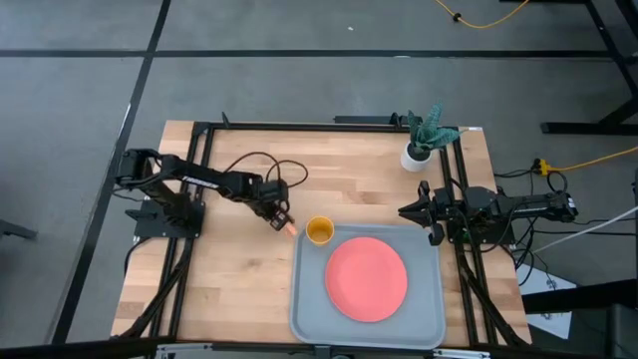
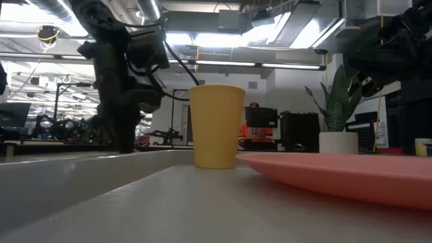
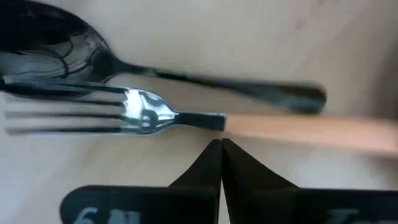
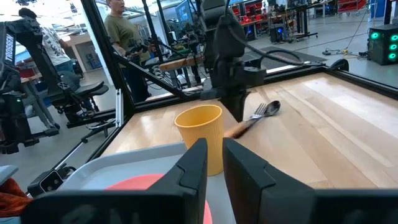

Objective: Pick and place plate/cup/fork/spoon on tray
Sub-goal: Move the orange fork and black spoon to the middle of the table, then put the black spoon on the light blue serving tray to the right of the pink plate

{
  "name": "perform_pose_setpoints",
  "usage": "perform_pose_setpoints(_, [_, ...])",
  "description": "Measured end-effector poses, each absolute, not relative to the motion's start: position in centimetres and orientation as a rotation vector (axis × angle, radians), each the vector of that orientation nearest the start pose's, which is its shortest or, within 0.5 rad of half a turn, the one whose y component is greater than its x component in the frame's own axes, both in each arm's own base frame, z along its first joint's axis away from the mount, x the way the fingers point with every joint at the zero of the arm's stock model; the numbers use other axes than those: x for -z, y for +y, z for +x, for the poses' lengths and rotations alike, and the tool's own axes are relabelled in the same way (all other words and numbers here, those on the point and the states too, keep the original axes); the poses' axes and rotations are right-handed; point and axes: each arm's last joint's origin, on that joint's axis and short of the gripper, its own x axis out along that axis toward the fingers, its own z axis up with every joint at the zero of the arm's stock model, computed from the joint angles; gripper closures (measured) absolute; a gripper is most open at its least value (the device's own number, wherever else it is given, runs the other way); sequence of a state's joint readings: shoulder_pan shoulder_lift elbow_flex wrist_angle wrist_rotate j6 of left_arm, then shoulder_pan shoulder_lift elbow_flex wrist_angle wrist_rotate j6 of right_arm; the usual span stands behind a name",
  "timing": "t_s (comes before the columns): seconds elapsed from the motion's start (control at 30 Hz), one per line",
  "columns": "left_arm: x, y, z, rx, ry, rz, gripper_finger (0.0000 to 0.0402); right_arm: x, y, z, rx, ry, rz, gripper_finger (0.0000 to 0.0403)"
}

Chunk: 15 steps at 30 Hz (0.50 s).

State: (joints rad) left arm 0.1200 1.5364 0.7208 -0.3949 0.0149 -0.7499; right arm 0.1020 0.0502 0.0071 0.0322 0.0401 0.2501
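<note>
The fork (image 3: pixel 186 118), with silver tines and a light orange handle, lies on the wooden table beside the dark spoon (image 3: pixel 205 78), just left of the tray (image 1: pixel 309 309). My left gripper (image 3: pixel 221 146) is shut and points down right over the fork's neck; it also shows in the high view (image 1: pixel 282 219). The yellow cup (image 1: pixel 319 231) stands upright in the tray's far left corner. The coral plate (image 1: pixel 367 279) lies flat in the tray. My right gripper (image 1: pixel 404 211) waits at the table's right, fingers a narrow gap apart and empty. My left gripper has its shut fingertips (image 3: pixel 219 155) right beside the place where the fork's metal neck meets its orange handle (image 3: pixel 225 122). It comes from above, pointing down. I cannot tell whether the tips touch the fork. The fork lies flat on the table.
A white pot with a green plant (image 1: pixel 417 155) stands at the table's far right. A black frame runs around the table's edges (image 1: pixel 299 127). People stand in the room beyond the table (image 4: pixel 121 31). Bare wood lies to the tray's left (image 1: pixel 209 289).
</note>
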Motion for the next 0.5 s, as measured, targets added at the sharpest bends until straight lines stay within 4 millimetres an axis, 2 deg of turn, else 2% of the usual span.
perform_pose_setpoints(0.33, [-14.1, 6.7, 25.1, -0.594, 1.063, -0.692, 0.0402, -16.5, 0.9, 10.0, -0.065, 0.020, 0.257, 0.0347])
perform_pose_setpoints(0.5, [-14.6, 8.1, 25.6, -0.622, 0.951, -0.663, 0.0402, -16.5, 0.9, 10.0, -0.068, 0.020, 0.257, 0.0347])
